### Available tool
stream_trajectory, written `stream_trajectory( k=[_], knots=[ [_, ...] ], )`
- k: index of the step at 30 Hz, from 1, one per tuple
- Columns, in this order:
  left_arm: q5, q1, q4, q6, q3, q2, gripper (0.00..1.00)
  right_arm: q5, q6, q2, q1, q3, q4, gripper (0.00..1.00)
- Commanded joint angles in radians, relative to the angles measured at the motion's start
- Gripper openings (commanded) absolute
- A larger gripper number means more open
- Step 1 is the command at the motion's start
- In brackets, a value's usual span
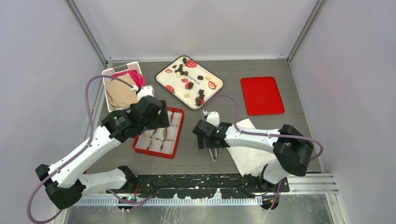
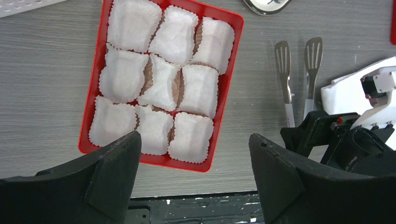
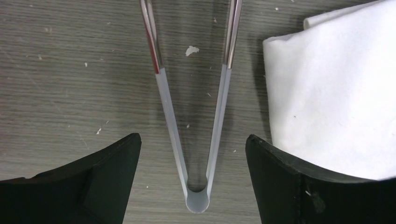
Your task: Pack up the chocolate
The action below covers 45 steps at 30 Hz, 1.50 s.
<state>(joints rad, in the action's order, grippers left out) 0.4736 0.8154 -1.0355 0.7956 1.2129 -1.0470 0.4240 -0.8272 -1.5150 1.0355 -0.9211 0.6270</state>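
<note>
The chocolate (image 1: 200,96), small dark and pale pieces, lies scattered on a strawberry-print tray (image 1: 196,69) at the back. A red box (image 1: 173,151) lined with white paper cups (image 2: 161,79) sits left of centre. None of the cups that show holds a piece. My left gripper (image 1: 156,119) (image 2: 194,154) hovers open over the box's far end, with nothing between its fingers. Metal tongs (image 3: 196,140) (image 1: 213,154) lie flat on the table. My right gripper (image 1: 208,140) (image 3: 193,149) is open, its fingers either side of the tongs' hinged end with a gap on each side.
A folded white napkin (image 3: 336,93) (image 1: 252,149) lies just right of the tongs. A red lid (image 1: 262,95) rests at the back right. A white basket (image 1: 111,72) with cloths stands at the back left. The right arm (image 2: 355,135) shows beside the tongs (image 2: 299,70).
</note>
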Motion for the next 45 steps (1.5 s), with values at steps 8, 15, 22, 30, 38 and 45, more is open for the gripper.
stream_trajectory(
  k=[8,15,22,30,38,45],
  knots=[
    [-0.052,-0.036,0.055,-0.036,0.010,-0.046,0.85,-0.026,-0.012,-0.078,-0.050,-0.002,-0.130,0.67],
    [-0.081,-0.067,0.059,-0.050,-0.001,-0.053,0.85,-0.043,0.067,-0.114,-0.052,-0.017,-0.168,0.62],
    [-0.138,-0.107,0.073,-0.049,-0.026,-0.044,0.85,-0.073,0.199,-0.159,-0.067,-0.037,-0.187,0.62],
    [-0.174,-0.134,0.080,-0.058,-0.023,-0.053,0.84,-0.267,0.443,-0.152,-0.088,-0.026,-0.198,0.60],
    [-0.173,-0.143,0.078,-0.049,-0.021,-0.073,0.84,-0.172,0.545,-0.078,-0.092,-0.035,-0.122,0.61],
    [-0.204,-0.151,0.096,-0.054,-0.018,-0.092,0.83,-0.221,0.543,-0.088,-0.109,-0.048,-0.138,0.84]
  ],
)
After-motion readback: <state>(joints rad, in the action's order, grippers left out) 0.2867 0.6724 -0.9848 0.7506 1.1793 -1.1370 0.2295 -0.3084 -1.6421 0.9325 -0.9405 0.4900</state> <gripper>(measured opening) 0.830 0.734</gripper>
